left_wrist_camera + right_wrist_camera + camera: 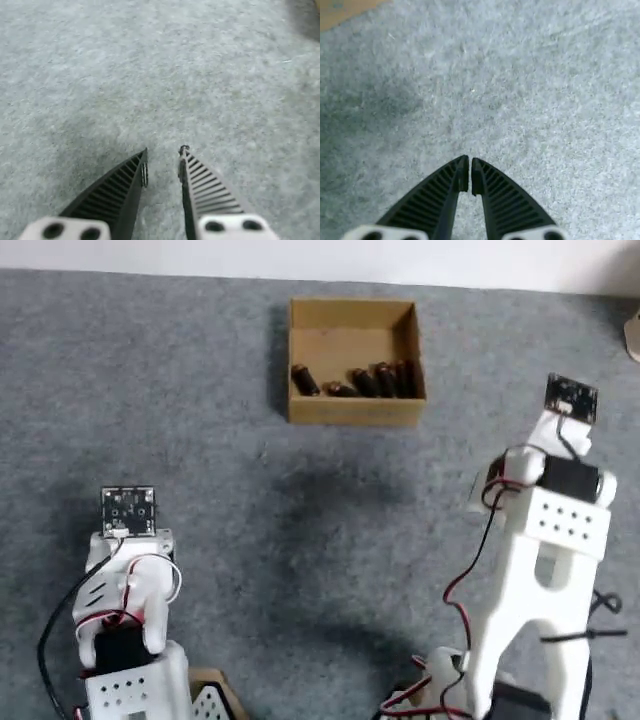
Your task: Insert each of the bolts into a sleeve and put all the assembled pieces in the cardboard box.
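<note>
Between the fingertips of the left gripper (163,160) there is a modest gap and nothing in it. The jaws stand parted over bare grey mat (150,75). The right gripper (470,175) is closed almost tip to tip, with only a sliver of a gap, and it is also empty over the mat.

High view: one arm (125,570) sits at the near left, well apart from the cardboard box (350,412). The other arm (545,530) stands to the right, nearer the box but not touching it. The first is the left arm, the other the right.

Task items: several dark assembled pieces (360,380) lie in the box, bunched along its near wall, most toward the right corner. They are too small to tell whether every bolt is fully seated in its sleeve. No loose bolt or sleeve is visible on the mat.

Judgement: the task appears done or very nearly so.

Risks from here:
- An arm sweeping past could clip the box wall. The box looks light and would probably slide or tip on the mat.
- A jolt could work a loosely seated bolt out of its sleeve.
- Reaching into the crowded corner with parted jaws could push neighbouring pieces apart.
</note>
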Tool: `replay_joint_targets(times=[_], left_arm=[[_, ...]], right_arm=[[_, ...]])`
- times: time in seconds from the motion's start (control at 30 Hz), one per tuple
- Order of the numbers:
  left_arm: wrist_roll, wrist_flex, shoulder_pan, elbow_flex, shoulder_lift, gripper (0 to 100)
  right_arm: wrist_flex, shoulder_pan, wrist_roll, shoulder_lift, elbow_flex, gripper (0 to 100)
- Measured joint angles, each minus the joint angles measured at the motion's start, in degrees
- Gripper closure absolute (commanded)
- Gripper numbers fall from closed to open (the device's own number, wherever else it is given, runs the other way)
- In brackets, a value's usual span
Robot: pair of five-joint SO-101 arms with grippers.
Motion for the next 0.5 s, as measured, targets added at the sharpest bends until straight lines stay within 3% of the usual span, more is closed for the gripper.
replay_joint_targets(times=[0.5], left_arm=[[0.0,12.13,-0.35,0.09,0.0,89]], right_arm=[[-16.79,0.18,2.2,-24.18,32.53,99.5]])
